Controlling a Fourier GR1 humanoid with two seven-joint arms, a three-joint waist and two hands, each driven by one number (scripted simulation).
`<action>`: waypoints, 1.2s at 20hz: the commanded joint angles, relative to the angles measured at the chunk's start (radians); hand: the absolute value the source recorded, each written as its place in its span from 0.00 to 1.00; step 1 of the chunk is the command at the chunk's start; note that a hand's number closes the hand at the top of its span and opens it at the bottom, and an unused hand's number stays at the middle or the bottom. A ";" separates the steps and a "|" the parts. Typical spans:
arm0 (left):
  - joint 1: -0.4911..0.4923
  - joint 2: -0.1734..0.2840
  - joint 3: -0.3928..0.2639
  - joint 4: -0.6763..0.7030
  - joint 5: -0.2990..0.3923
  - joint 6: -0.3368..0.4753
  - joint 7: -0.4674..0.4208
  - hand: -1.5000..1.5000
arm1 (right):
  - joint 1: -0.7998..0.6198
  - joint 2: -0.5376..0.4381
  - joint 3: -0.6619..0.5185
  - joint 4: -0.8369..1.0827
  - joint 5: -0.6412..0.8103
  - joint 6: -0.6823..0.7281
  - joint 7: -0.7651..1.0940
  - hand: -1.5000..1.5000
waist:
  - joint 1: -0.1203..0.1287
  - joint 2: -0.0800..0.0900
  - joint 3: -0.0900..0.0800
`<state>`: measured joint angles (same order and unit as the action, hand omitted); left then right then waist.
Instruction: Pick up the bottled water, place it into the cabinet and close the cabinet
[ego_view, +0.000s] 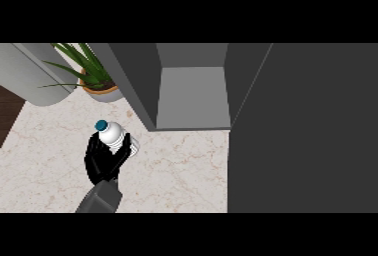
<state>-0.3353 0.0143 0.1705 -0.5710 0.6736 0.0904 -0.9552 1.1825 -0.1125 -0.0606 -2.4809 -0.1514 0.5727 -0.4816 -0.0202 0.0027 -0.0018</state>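
hidden or cut off: part of the bottled water (112, 134) is covered by the left hand (105, 159); its white shoulder, ribbed body and teal cap show above the black fingers, and its lower end to the right of them. the grey forearm (99, 198) runs out of sight at the lower edge, below the bottle. the right hand shows nowhere. the cabinet door (303, 130), right of the bottle, fills that whole side as a dark slab and blocks everything behind it. the top of the cabinet (190, 90) is cut off at the upper edge, and so are the plant's leaf tips.

surface and room: pale marble counter (177, 170) with faint pinkish veins, lying under and around the bottle. a strip of dark brown floor or wall at far left of the bottle; cannot tell which.

task item: bottled water, upright, outside the cabinet, just below and left of the open compartment's front lower corner. left hand curled round it from below, fingers wrapping the body.

cabinet: dark grey, door swung open, lighter grey shelf floor visible inside, up and right of the bottle.

other items: potted plant (92, 75) in an orange-rimmed pot, above the bottle, beside the cabinet's left wall. a large pale grey rounded object (37, 72) up and left of the bottle; its identity is unclear.
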 joint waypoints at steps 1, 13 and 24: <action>-0.031 -0.002 0.025 0.056 0.000 -0.028 -0.068 1.00 | 0.005 -0.028 -0.074 -0.118 -0.162 0.004 0.071 0.00 | 0.004 0.002 0.000; 0.052 0.046 -0.205 -0.094 -0.162 -0.236 0.018 1.00 | 0.048 0.005 -0.057 -0.125 -0.127 0.024 0.029 0.00 | 0.011 -0.007 0.002; 0.185 -0.010 -0.384 -0.538 -0.226 -0.116 0.245 1.00 | 0.004 0.025 -0.029 -0.116 -0.089 0.002 0.061 0.00 | 0.030 -0.011 0.003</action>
<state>-0.2059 0.0461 -0.1352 -0.9603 0.4822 -0.0764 -0.7654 1.1605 -0.0895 -0.0829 -2.4687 -0.1657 0.5762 -0.4705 0.0062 -0.0063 0.0008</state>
